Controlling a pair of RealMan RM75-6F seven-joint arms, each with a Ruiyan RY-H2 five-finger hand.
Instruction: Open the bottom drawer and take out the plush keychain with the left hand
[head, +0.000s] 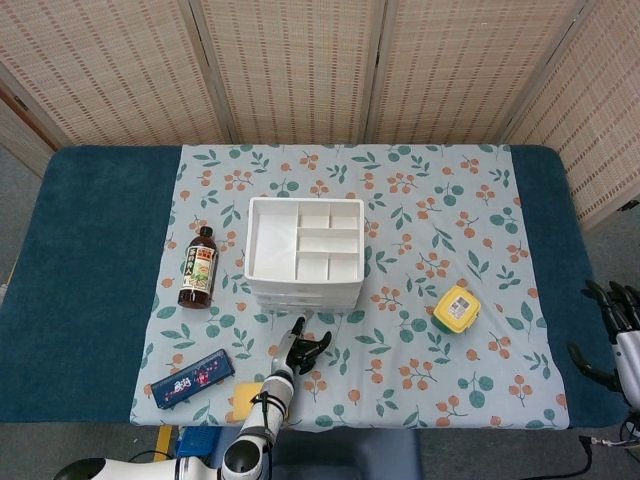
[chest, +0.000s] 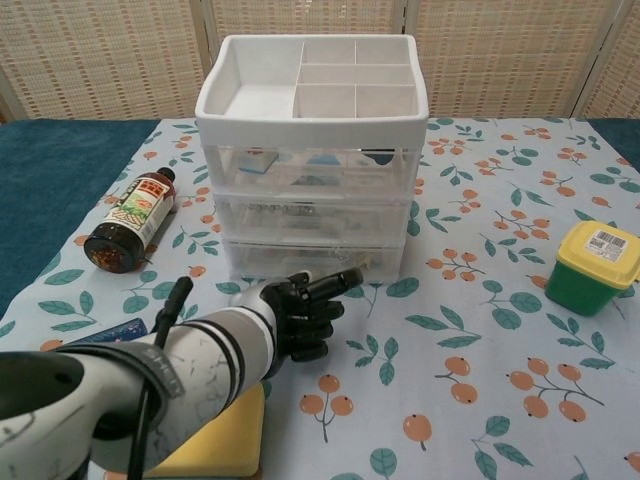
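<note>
A white three-drawer organiser (head: 304, 255) (chest: 312, 150) stands mid-table with a divided tray on top. Its clear bottom drawer (chest: 312, 260) is pushed in, and small things show dimly through its front. The plush keychain cannot be made out. My left hand (head: 299, 353) (chest: 305, 308) hovers just in front of that drawer, holding nothing. One of its fingers (chest: 340, 281) points at the drawer front while the others curl. My right hand (head: 610, 330) hangs open off the table's right edge, seen only in the head view.
A dark sauce bottle (head: 197, 268) (chest: 132, 220) lies left of the organiser. A blue case (head: 193, 378) and a yellow sponge (chest: 205, 440) sit at the front left. A yellow-lidded green tub (head: 455, 309) (chest: 594, 266) stands to the right.
</note>
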